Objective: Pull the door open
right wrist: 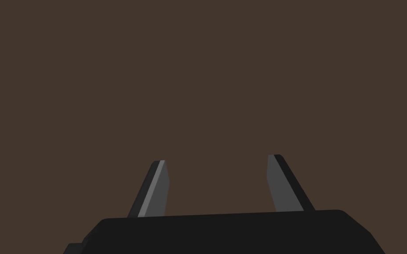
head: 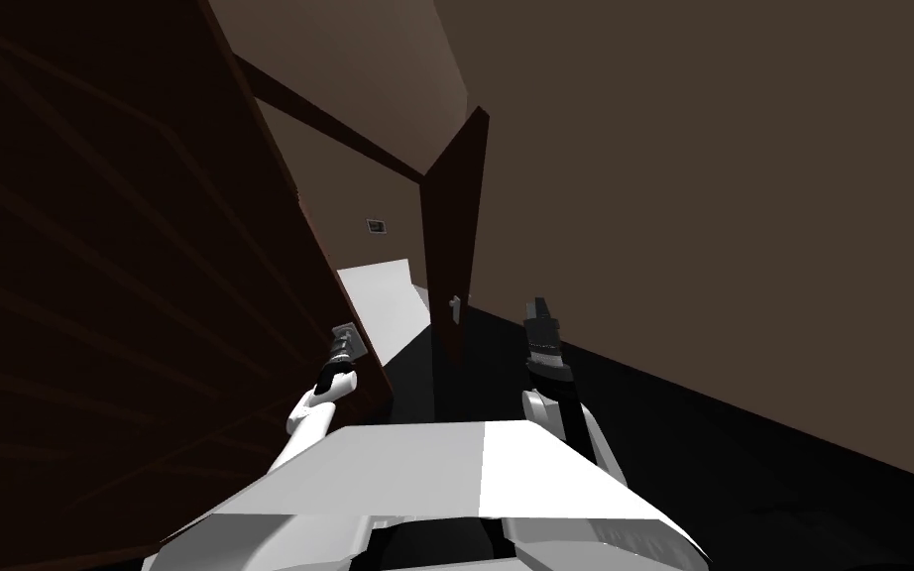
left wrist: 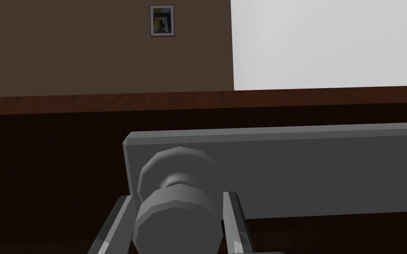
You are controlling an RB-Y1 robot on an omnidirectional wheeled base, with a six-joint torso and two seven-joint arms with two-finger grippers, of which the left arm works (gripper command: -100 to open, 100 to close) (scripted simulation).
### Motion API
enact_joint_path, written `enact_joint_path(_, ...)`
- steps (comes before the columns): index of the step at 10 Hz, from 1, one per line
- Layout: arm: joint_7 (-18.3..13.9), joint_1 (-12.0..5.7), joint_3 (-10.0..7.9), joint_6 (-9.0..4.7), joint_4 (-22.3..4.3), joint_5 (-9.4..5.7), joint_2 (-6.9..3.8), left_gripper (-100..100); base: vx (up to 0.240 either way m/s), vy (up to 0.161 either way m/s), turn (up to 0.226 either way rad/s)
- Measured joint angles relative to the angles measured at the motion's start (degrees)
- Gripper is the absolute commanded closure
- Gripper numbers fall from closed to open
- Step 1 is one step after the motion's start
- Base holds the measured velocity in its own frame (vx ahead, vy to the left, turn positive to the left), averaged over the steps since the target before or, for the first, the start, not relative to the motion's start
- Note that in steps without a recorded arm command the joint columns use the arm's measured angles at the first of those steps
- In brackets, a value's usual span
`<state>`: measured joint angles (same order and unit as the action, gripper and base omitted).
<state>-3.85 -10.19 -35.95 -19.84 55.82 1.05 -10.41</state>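
A large dark brown door (head: 128,248) fills the left of the head view, its edge running down toward my left arm. On it is a grey plate (left wrist: 308,172) with a round grey knob (left wrist: 178,216). My left gripper (left wrist: 177,196) is at that knob, and its fingers (left wrist: 232,216) press the knob's two sides. In the head view the left gripper (head: 344,345) sits at the door's edge by the plate. My right gripper (head: 540,309) hangs free to the right, facing the brown wall, and its fingers (right wrist: 158,185) stand open with nothing between them.
Ahead, a second dark door (head: 455,208) stands ajar with a small handle (head: 455,305). A white surface (head: 386,297) shows between the two doors. A brown wall (head: 723,198) runs close on the right. A small framed picture (left wrist: 162,20) hangs on the far wall.
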Motion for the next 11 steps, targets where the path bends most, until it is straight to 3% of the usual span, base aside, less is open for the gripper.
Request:
enact_joint_path(5, -0.4, -1.52, 2.30, -0.73, -1.4, 0.39, 0.03, 100, -0.186, 0.027, -0.055)
enact_joint_path(7, -0.9, -1.04, 4.15, -0.25, -0.4, 0.69, 0.43, 100, -0.202, 0.002, -0.048)
enact_joint_path(11, -1.7, -1.72, 6.91, -0.74, -1.3, 1.07, 0.33, 100, -0.208, 0.012, -0.045)
